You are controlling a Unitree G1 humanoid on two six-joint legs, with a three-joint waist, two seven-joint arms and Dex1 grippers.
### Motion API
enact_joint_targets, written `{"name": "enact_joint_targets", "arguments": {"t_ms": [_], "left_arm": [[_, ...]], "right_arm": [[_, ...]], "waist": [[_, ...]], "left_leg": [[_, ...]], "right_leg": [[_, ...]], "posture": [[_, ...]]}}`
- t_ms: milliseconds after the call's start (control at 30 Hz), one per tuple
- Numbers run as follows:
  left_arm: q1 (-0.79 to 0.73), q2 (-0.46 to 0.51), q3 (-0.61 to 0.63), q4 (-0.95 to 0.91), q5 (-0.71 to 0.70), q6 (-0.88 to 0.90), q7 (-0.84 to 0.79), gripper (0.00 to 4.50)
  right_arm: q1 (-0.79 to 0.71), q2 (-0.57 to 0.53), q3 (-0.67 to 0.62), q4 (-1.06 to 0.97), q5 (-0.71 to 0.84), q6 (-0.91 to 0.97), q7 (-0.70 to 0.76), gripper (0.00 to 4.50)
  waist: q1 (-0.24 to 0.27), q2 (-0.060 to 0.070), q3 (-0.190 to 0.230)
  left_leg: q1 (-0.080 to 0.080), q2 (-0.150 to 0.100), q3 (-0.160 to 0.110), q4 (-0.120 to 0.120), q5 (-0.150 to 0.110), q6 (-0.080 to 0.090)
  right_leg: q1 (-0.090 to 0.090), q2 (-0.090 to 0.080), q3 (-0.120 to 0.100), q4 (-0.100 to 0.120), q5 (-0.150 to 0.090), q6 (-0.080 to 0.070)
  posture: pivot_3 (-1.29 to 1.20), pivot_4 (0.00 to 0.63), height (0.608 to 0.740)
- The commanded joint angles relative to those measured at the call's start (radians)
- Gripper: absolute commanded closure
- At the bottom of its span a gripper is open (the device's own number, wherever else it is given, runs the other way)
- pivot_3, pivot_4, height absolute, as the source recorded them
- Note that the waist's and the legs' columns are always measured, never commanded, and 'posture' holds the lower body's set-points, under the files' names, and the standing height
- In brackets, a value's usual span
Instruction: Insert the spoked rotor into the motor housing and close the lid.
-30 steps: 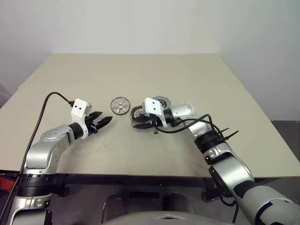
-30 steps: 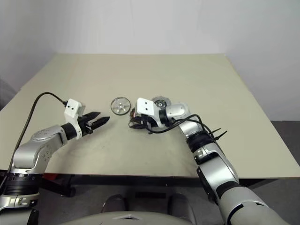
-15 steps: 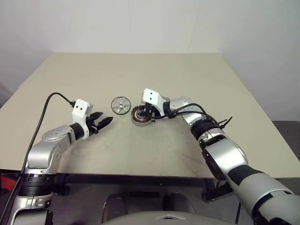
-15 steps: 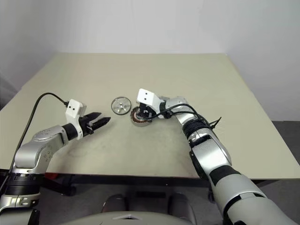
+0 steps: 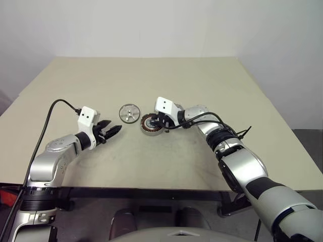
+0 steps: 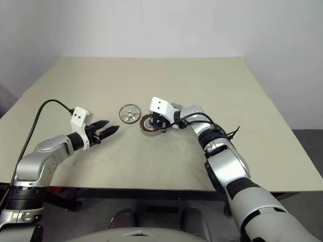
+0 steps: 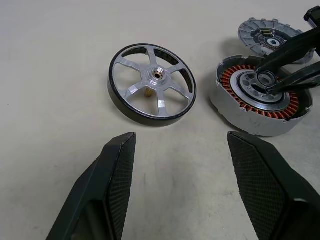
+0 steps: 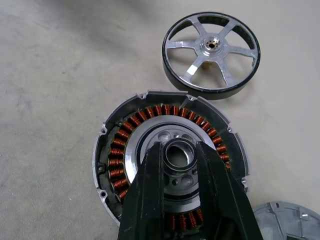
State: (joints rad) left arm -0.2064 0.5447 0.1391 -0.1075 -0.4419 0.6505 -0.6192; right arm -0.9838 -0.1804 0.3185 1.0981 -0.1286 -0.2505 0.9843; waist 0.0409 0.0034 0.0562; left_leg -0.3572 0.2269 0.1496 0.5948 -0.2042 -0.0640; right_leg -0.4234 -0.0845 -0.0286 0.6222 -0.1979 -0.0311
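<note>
Right gripper (image 8: 179,151) narrow, over the hub of the motor housing (image 7: 231,109); spoked rotor (image 7: 152,82) lies flat just beside the housing, straight ahead of the part-open left gripper (image 7: 180,146), the nearer free arm; lid (image 7: 260,34) just behind the housing.

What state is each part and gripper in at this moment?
spoked rotor: lying flat on the table, untouched, not inserted.
motor housing: flat on the table, copper windings facing up, no rotor inside.
lid: lying on the table beside the motor housing, not fitted.
right gripper: part open over the motor housing's centre.
left gripper: open, empty, facing the spoked rotor.
</note>
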Motion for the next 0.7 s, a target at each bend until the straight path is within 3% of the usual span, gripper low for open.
{"name": "enact_joint_targets", "arguments": {"t_ms": [33,700], "left_arm": [[-0.020,0.006,0.010,-0.017,0.001,-0.018,-0.004,1.41],[-0.012,0.003,0.014,-0.030,-0.002,-0.014,0.002,1.41]], "right_arm": [[-0.011,0.003,-0.026,-0.009,0.004,-0.013,-0.004,3.86],[-0.016,0.014,-0.032,0.029,-0.019,-0.008,-0.024,3.86]], "waist": [[0.000,0.000,0.000],[0.000,0.000,0.000]], "left_leg": [[0.000,0.000,0.000,0.000,0.000,0.000],[0.000,0.000,0.000,0.000,0.000,0.000]], "right_leg": [[0.000,0.000,0.000,0.000,0.000,0.000],[0.000,0.000,0.000,0.001,0.000,0.000]], "posture": [[0.00,0.000,0.740],[0.00,0.000,0.740]]}}
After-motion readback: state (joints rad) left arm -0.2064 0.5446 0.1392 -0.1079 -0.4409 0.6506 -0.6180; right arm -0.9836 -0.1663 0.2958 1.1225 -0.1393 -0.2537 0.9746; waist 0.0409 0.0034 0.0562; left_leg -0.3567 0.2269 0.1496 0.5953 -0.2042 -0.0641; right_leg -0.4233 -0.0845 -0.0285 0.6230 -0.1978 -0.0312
